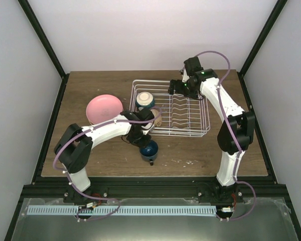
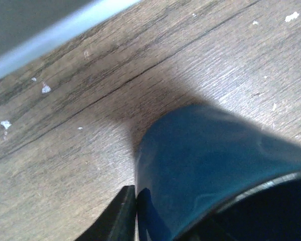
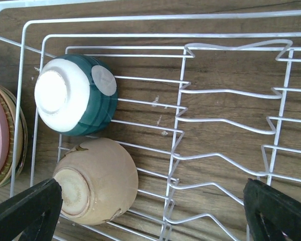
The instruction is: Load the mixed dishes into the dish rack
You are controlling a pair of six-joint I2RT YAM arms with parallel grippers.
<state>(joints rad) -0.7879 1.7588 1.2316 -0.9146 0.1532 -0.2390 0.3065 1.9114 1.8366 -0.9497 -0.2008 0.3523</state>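
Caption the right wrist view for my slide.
Open right hand over the rack: teal bowl and cream bowl sit bases-up at its left end; plate slots empty.

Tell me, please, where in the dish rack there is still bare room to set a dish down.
The plate-slot prongs are all bare, from the two bowls across to the dish rack's right wall. The left end is crowded: the white-and-blue bowl and cream bowl fill it side by side.

Our left arm (image 1: pixel 103 131) folds inward, the left gripper (image 1: pixel 144 140) tipped downward, one finger (image 2: pixel 115 216) showing; our right arm (image 1: pixel 220 98) stretches far forward, the right gripper (image 3: pixel 150 203) spread wide.
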